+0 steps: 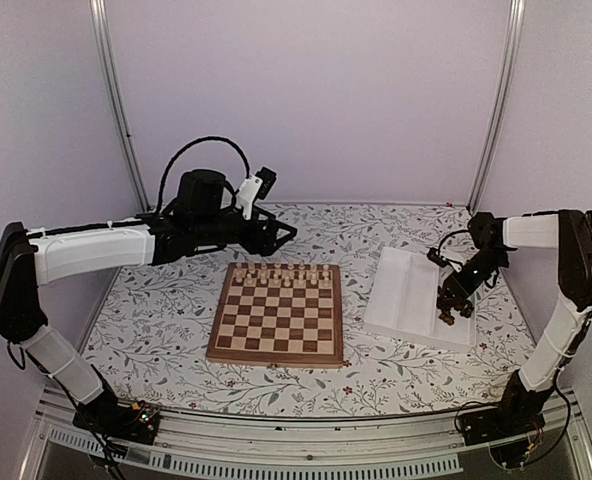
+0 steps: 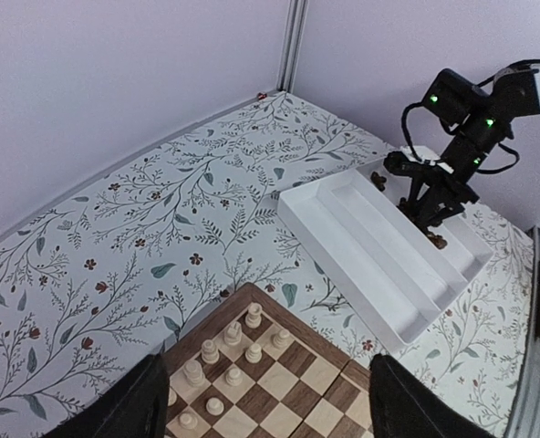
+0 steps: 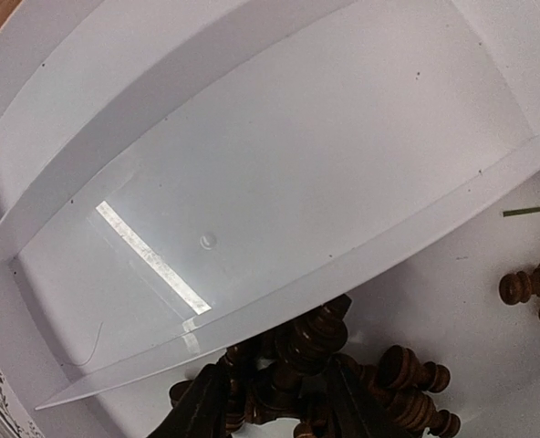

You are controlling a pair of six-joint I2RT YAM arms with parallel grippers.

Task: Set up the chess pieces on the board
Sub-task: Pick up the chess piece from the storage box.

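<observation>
Showing a flower-patterned table [image 1: 146,320] with the board [image 1: 276,320] at its centre—no dark men are set on it, only pale cream chessmen [image 1: 281,272] along its far rows. A white ridged tray [image 1: 401,290] lies to its right, and the dark chess pieces [image 3: 407,374] are heaped in the tray channel farthest from the board. The left gripper [image 1: 284,233] is held released and empty near the board's far edge. The right gripper [image 3: 272,406] is seen down in the heap, fingers [image 3: 202,406] astride tangled pieces; whether one is clenched cannot be told.

Trouble is judged likely from the tangle: two men could be pinched together and one dropped on the way, or a piece lying flat could be gripped askew and toppled when set down. The tray could be shoved if its ridge is caught.

The right fingertips are in view among the dark pieces—piece types cannot be made out.
</observation>
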